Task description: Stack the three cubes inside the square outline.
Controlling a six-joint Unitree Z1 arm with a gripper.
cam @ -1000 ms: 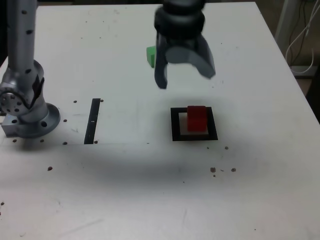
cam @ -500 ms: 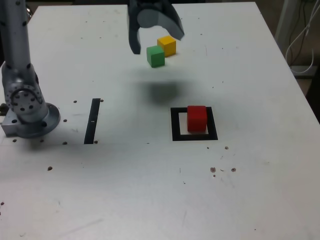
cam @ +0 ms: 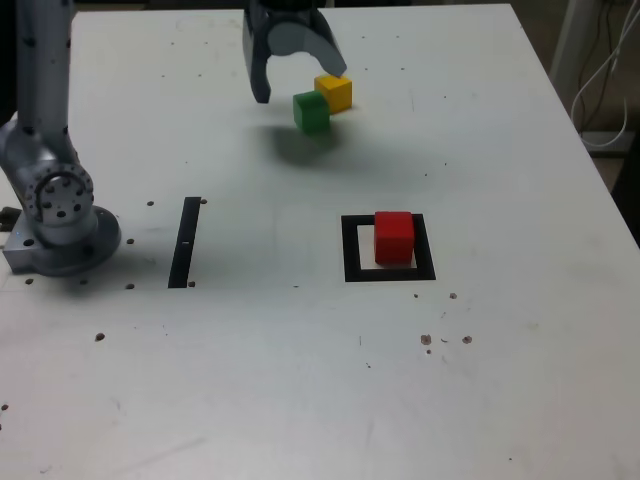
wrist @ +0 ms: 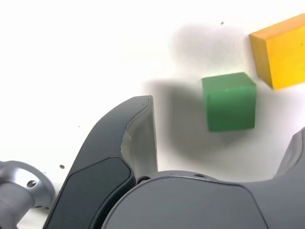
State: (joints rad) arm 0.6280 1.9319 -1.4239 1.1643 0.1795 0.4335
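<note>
The red cube [cam: 394,237] stands inside the square outline [cam: 352,250] at the exterior view's centre right. The green cube [cam: 312,112] and the yellow cube [cam: 334,92] sit close together at the far side of the table. My gripper [cam: 300,82] hovers open just above and behind them, empty. In the wrist view the green cube [wrist: 228,101] lies between and ahead of my spread fingers [wrist: 131,138]. The yellow cube [wrist: 281,50] lies just beyond it, cut by the frame edge.
A straight black strip [cam: 185,242] lies on the white table [cam: 300,380] toward the exterior view's left. The arm's grey base [cam: 60,215] stands at the left edge. Small dark specks dot the surface. Cables hang off the table's right side.
The gripper has moved from above the square outline to the far side of the table and come down over the green and yellow cubes. The red cube has stayed inside the outline.
</note>
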